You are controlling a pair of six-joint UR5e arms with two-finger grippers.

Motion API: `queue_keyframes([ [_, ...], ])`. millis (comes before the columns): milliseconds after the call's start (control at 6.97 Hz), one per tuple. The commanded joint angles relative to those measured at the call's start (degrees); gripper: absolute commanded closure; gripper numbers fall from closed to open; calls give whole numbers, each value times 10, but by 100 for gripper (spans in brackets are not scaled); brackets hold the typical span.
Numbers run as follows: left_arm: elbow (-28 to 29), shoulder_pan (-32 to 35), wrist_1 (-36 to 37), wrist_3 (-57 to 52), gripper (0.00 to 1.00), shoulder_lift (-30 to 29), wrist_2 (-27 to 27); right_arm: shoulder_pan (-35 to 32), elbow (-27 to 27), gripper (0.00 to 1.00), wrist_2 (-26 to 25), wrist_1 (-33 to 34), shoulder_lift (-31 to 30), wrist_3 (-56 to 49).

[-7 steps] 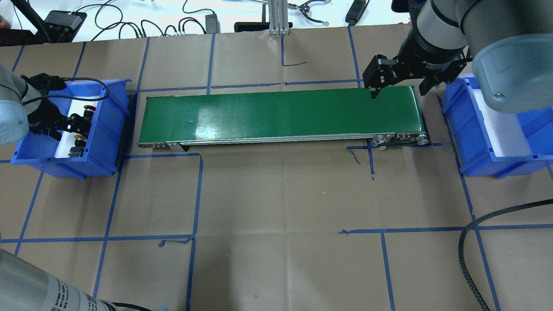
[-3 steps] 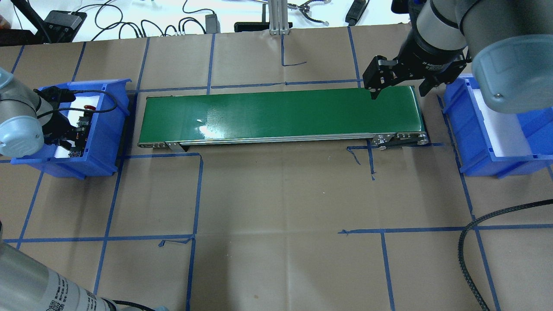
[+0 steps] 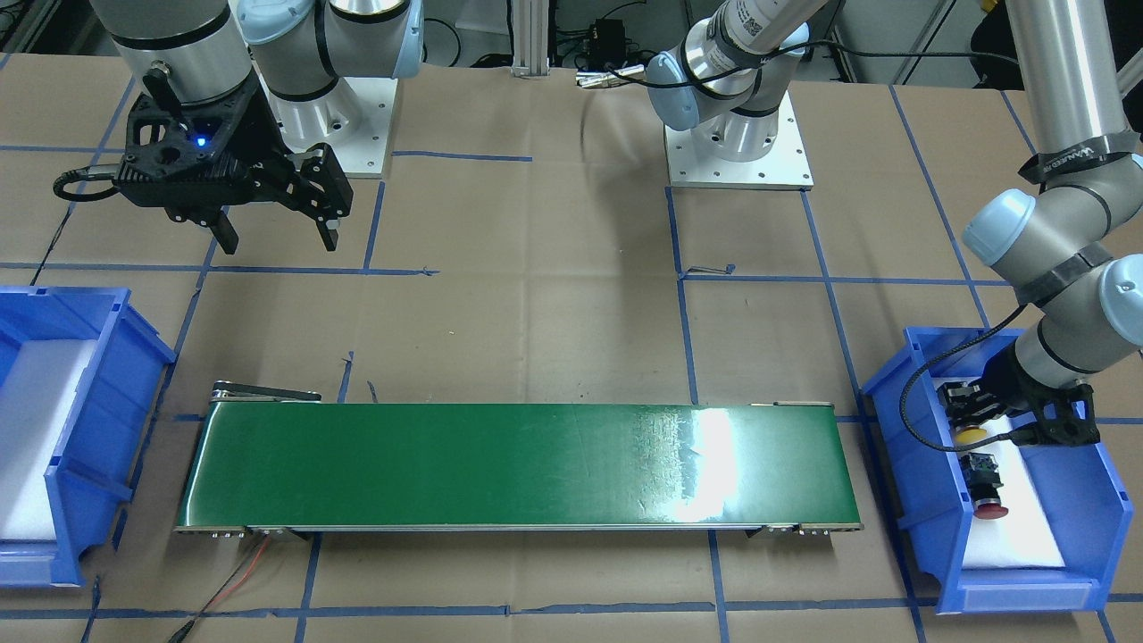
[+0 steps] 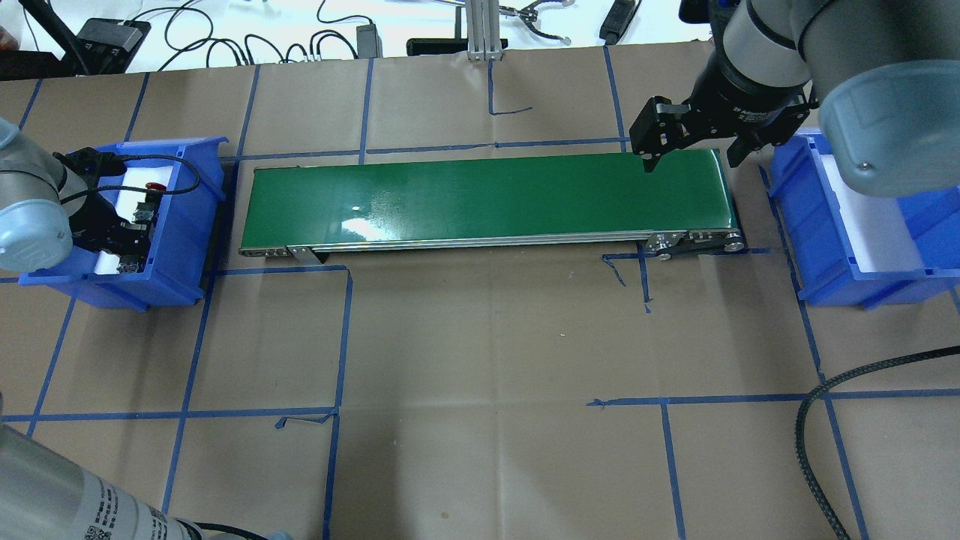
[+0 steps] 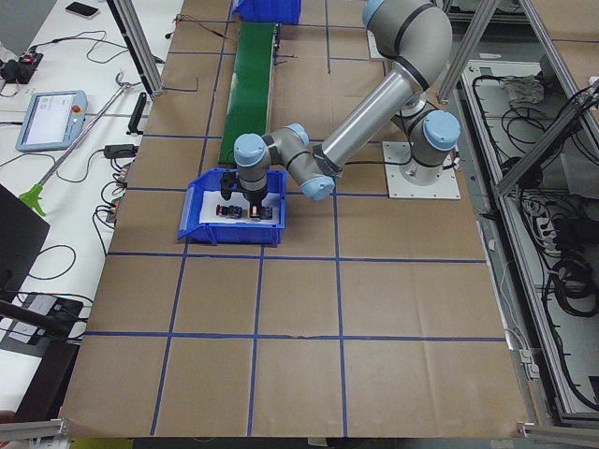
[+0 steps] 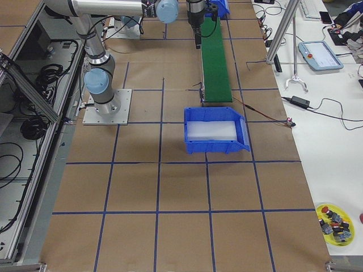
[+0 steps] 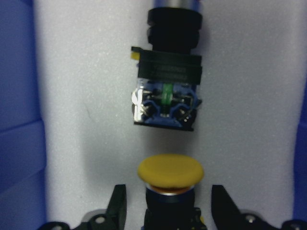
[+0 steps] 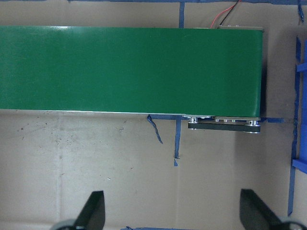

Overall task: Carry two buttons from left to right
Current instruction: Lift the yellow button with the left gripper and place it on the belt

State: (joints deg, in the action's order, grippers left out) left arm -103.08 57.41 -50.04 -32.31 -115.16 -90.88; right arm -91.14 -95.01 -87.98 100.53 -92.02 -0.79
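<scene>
Both buttons lie on white foam in the left blue bin (image 3: 902,446). In the left wrist view the yellow button (image 7: 170,171) sits between the fingers of my left gripper (image 7: 169,191), which is open with a gap on each side. The red button (image 3: 989,511) lies just beyond it, and its contact block (image 7: 165,103) points at the yellow cap. From overhead my left gripper (image 4: 127,236) covers the yellow one, so only the red cap (image 4: 155,185) shows. My right gripper (image 4: 690,160) hangs open with nothing in it over the right end of the green conveyor (image 4: 487,195).
The right blue bin (image 4: 825,247) with white foam stands past the conveyor's right end. Blue tape lines cross the brown table cover. A black braided cable (image 4: 806,435) loops at the near right. The left arm's cable (image 4: 161,161) arcs over the left bin.
My left wrist has dropped lower over the bin and the gripper has settled around the yellow button, hiding it from overhead. The right arm has not moved.
</scene>
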Motion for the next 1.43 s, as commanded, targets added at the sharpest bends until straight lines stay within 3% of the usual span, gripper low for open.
queue_keyframes([
  [0,4,-1,-11,1,90,10,1,0,0,0,0,0,0,0],
  [430,82,-5,-135,-2,92,51,2,0,-1,0,-1,0,1,0],
  [717,206,1,-295,1,92,52,1,0,-2,0,0,0,1,0],
  [1004,234,39,-314,8,92,50,0,0,0,0,0,0,1,0],
  [1291,232,123,-314,76,92,51,0,0,-2,0,0,-1,1,0],
])
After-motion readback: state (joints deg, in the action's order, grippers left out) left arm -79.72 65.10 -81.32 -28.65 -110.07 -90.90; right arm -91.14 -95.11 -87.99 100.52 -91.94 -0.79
